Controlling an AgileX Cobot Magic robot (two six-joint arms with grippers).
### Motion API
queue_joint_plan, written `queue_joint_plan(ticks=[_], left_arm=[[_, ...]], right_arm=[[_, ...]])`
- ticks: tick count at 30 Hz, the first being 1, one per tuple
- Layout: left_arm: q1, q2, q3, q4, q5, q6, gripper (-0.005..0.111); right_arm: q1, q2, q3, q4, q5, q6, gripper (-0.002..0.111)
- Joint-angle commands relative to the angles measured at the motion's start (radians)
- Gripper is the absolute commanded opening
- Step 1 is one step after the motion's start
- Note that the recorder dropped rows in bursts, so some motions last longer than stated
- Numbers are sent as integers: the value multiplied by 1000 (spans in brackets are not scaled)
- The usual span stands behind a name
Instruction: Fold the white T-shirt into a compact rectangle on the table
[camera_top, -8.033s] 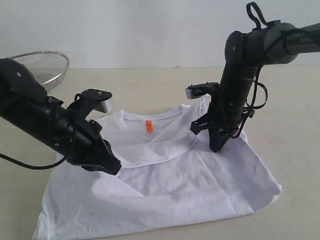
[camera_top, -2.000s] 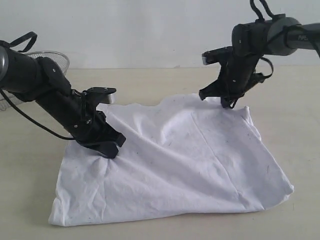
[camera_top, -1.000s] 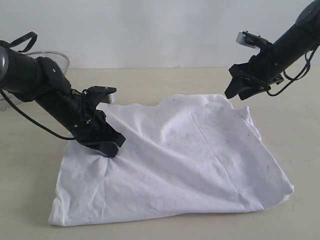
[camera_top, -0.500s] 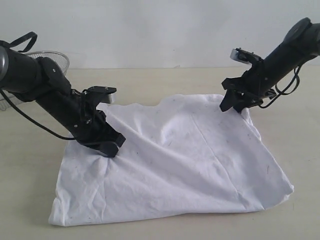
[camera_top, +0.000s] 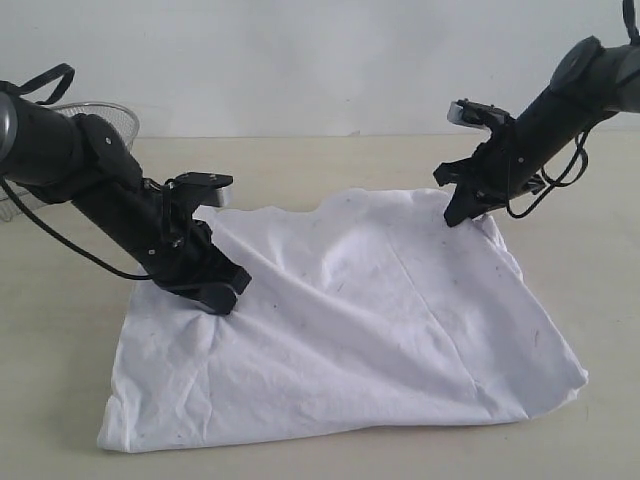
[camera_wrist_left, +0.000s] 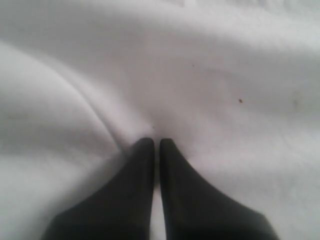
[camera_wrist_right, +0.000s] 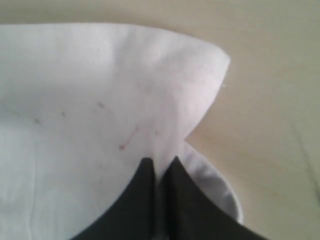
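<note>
The left fingers (camera_wrist_left: 144, 167) are pressed together, with a thin sliver of white shirt (camera_top: 360, 320) nipped between their tips and a soft crease running up to them. In the exterior view they meet the cloth at about 10 o'clock of the shirt, a little in from its edge, and the left arm (camera_top: 100, 190) slants away from them toward 10 o'clock.

The right fingers (camera_wrist_right: 143, 187) are clamped on a fold of the shirt just beside its rounded corner, where a second layer shows underneath. In the exterior view that corner is at the shirt's 1 o'clock, and the right arm (camera_top: 560, 100) rises from it toward 2 o'clock.

The shirt lies folded over on the surface (camera_top: 300, 165), a broad, rumpled, roughly four-sided white shape, lightly speckled. Its edge at 6 o'clock lies flat on the surface.

A wire basket (camera_top: 110, 118) stands at 10 o'clock, partly behind the left arm, apart from the shirt.
</note>
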Motion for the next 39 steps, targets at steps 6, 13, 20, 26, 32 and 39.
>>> queue_joint_plan(ticks=[6, 13, 20, 26, 32, 39], left_arm=[[-7, -104, 13, -4, 53, -26, 5], [-7, -70, 112, 3, 14, -33, 5], [-7, -21, 131, 3, -24, -41, 5], [-7, -19, 129, 3, -31, -36, 5], [-7, -22, 129, 3, -39, -29, 5], [-7, -22, 129, 4, -53, -24, 5]], right_arm=[[-2, -120, -2, -130, 46, 53, 0], [-2, -121, -2, -205, 49, 117, 0], [-2, -111, -2, -281, 11, 154, 0], [-4, -120, -9, -448, 105, 182, 18], [-2, -168, -15, -426, 152, 240, 90], [-2, -176, -15, -514, 193, 257, 75]])
